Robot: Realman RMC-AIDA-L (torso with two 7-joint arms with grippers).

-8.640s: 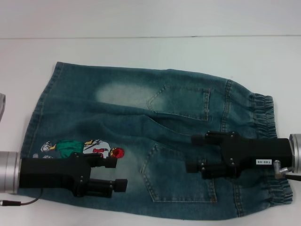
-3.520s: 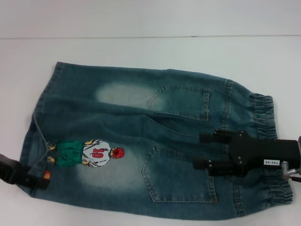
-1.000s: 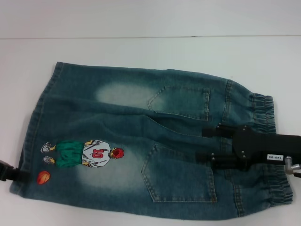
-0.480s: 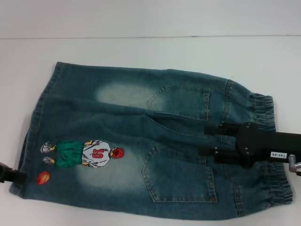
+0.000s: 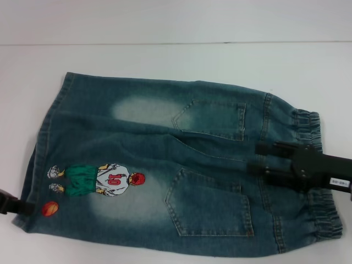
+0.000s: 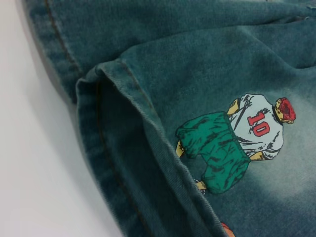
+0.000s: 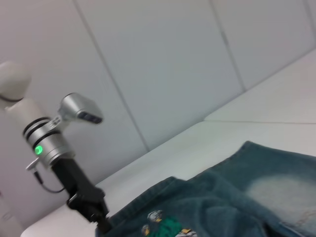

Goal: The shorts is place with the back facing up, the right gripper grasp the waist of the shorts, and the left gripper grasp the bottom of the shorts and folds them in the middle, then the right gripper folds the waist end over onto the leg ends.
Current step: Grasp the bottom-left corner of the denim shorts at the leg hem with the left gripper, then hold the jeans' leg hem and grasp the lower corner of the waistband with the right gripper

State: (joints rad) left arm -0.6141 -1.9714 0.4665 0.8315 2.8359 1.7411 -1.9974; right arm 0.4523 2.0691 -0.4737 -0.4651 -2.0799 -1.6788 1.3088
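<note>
Shorts: flat, back up on the white table.
Right gripper: fingers spread, has slid back toward the waistband – no grasp yet.
Left gripper: at the leg hem; fingers closed.

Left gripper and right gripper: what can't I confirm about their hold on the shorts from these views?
- Left gripper: head view's edge cuts it off; in the right wrist view its tip sinks behind the hem, so any grip is unseen.
- Left wrist view: shows only the shorts, no fingers.
- Right gripper: open above the waist; height over the cloth can't be told.
- Shorts' near edge: fully visible in the head view.
</note>
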